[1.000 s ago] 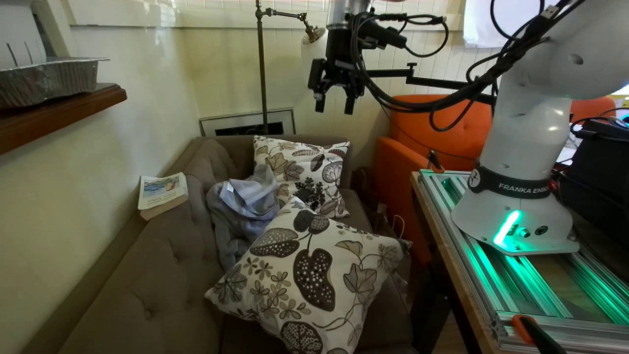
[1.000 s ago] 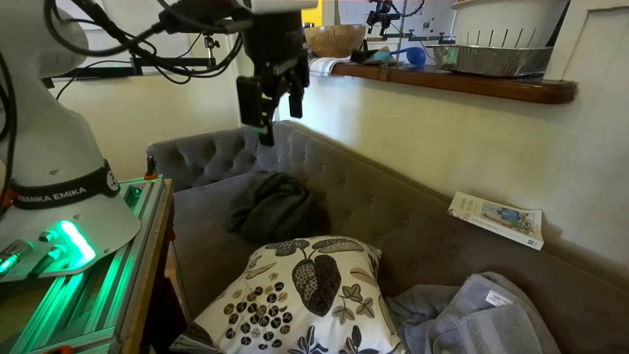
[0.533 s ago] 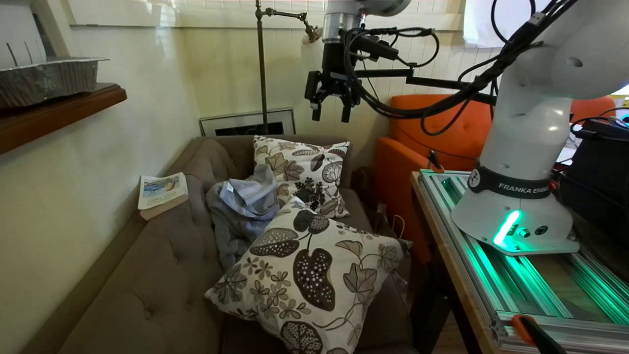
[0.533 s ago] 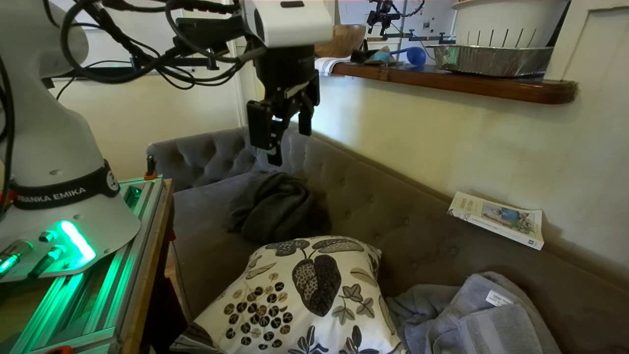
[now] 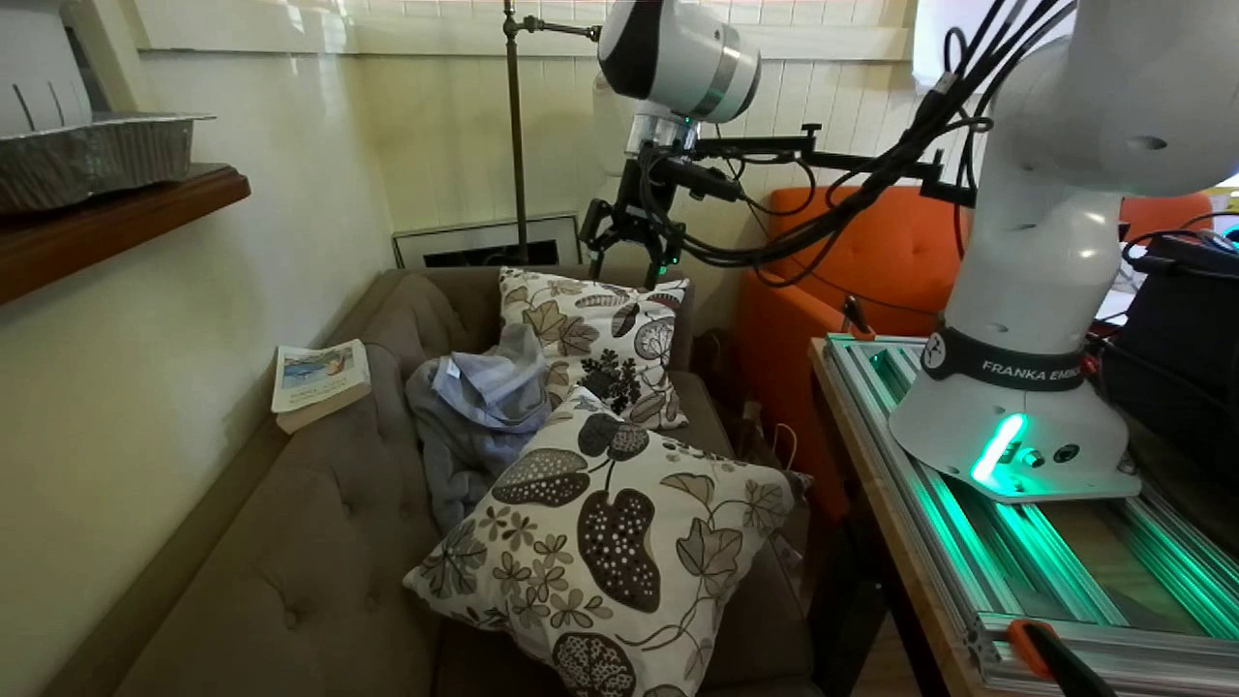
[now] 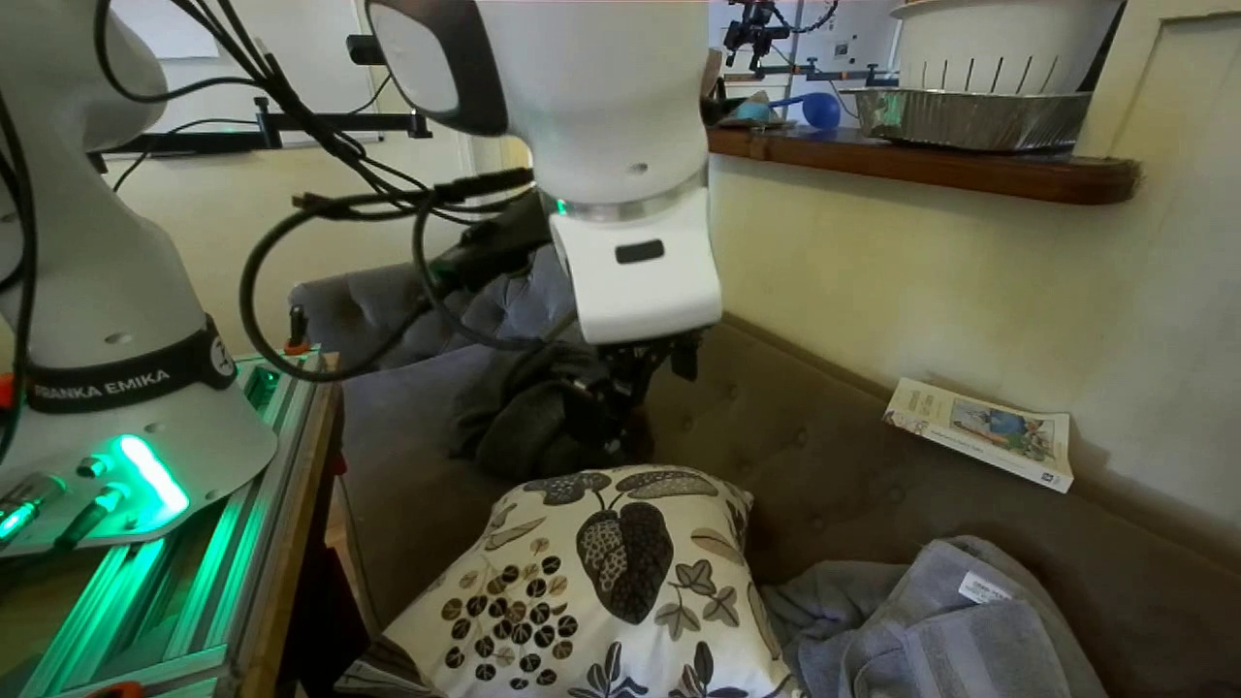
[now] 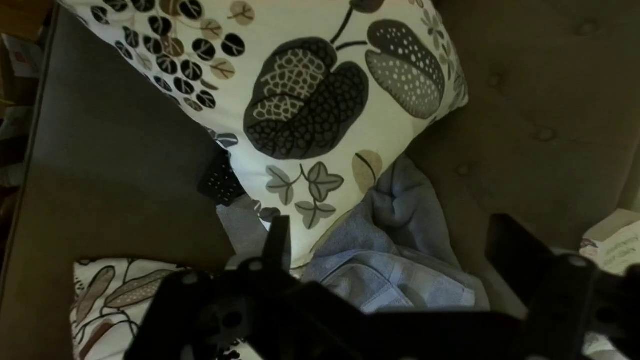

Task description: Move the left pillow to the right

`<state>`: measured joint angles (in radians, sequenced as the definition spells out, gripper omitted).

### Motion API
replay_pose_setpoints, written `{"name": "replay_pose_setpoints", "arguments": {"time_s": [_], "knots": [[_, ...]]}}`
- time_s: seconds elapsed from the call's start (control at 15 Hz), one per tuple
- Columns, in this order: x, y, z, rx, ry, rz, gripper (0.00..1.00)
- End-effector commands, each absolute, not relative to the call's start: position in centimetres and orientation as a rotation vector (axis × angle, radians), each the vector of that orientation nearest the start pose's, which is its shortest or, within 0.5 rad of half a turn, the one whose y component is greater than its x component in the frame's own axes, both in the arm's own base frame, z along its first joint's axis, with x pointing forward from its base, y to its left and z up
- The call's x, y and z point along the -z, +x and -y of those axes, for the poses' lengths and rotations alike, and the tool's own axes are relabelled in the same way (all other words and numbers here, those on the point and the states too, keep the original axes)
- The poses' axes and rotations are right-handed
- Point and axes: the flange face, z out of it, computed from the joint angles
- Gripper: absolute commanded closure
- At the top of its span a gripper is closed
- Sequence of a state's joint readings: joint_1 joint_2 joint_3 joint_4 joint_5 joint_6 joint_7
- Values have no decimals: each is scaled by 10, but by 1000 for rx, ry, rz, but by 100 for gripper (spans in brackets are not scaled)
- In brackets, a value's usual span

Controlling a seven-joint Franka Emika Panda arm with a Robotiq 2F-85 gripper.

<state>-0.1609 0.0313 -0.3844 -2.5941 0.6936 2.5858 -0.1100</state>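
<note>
A white pillow with dark leaf prints lies tilted on the sofa in both exterior views and fills the top of the wrist view. A second white leaf-print pillow leans at the sofa's end; part of it shows at lower left in the wrist view. My gripper is open and empty. It hangs above the sofa, near the second pillow's top edge in that exterior view. In the wrist view my gripper has its fingers wide apart, with a crumpled grey towel below between them.
The sofa has a book on its back, against the wall. A dark blanket lies behind the leaf-print pillow. A shelf with a foil tray juts from the wall. A floor lamp and orange armchair stand behind.
My gripper has moved down and a little left in an exterior view, down and right in the opposite one. It stays open. The pillows and towel have not moved.
</note>
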Motion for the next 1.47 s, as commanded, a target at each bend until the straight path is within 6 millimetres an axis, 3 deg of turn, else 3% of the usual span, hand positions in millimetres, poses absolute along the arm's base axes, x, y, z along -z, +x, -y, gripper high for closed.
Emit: {"name": "replay_pose_setpoints", "arguments": {"time_s": [0.0, 0.13, 0.2, 0.4, 0.53, 1.0, 1.4], "knots": [[-204, 403, 260, 175, -2388, -1375, 0], [-171, 419, 270, 141, -2325, -1450, 0], [-205, 399, 258, 176, -2363, -1413, 0], [-171, 413, 266, 127, -2365, -1451, 0], [-166, 415, 267, 98, -2366, -1434, 0], [-86, 450, 288, -40, -2321, -1436, 0], [-28, 456, 318, -182, -2356, -1481, 0]]}}
